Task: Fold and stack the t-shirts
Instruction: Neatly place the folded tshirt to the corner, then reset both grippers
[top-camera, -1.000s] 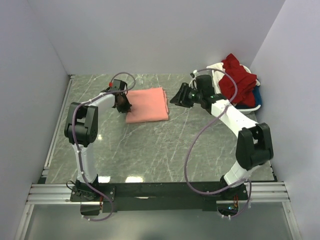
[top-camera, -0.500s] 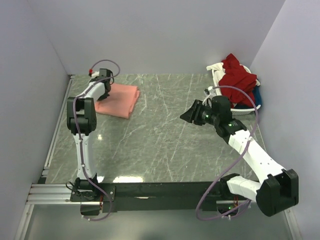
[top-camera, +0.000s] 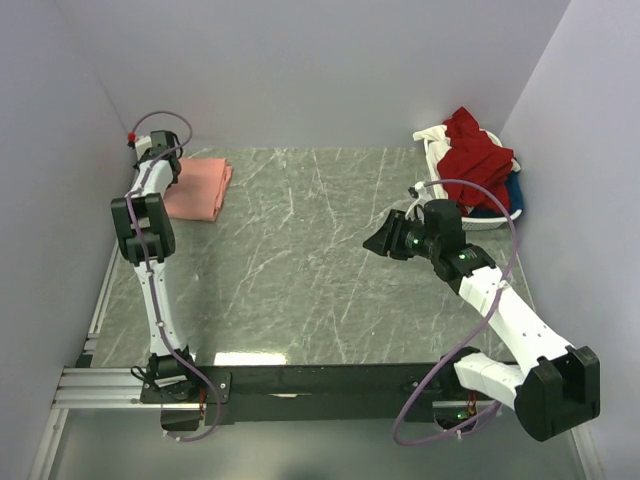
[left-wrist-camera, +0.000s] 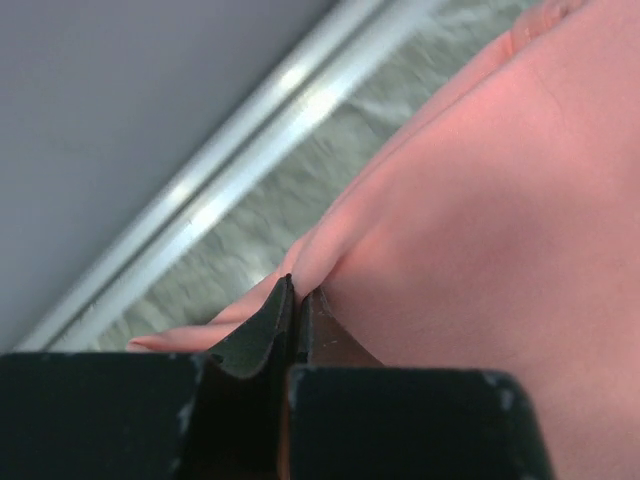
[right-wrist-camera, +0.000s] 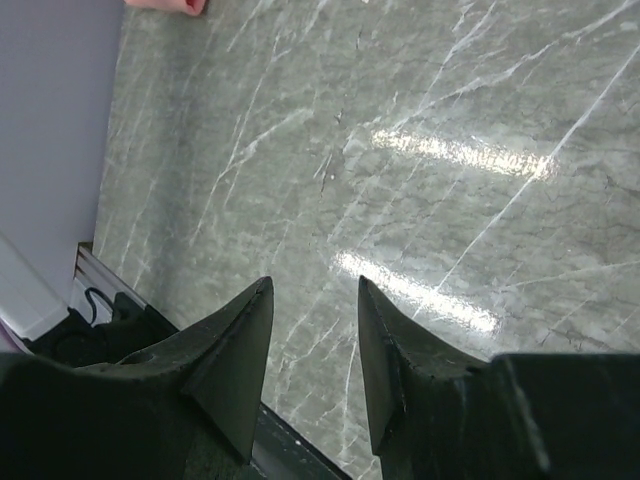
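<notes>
Progress: your left tool (left-wrist-camera: 297, 298), clamped on the folded salmon-pink shirt (top-camera: 197, 188), has dragged it to the table's (top-camera: 300, 280) far-left corner; your right tool (right-wrist-camera: 312, 330) hangs spread, empty.

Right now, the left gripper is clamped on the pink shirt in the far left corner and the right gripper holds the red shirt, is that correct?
Not quite: the right gripper is open and empty above the table, as the right wrist view shows; the red shirt lies heaped at the far right. The left gripper is clamped on the pink shirt.
</notes>
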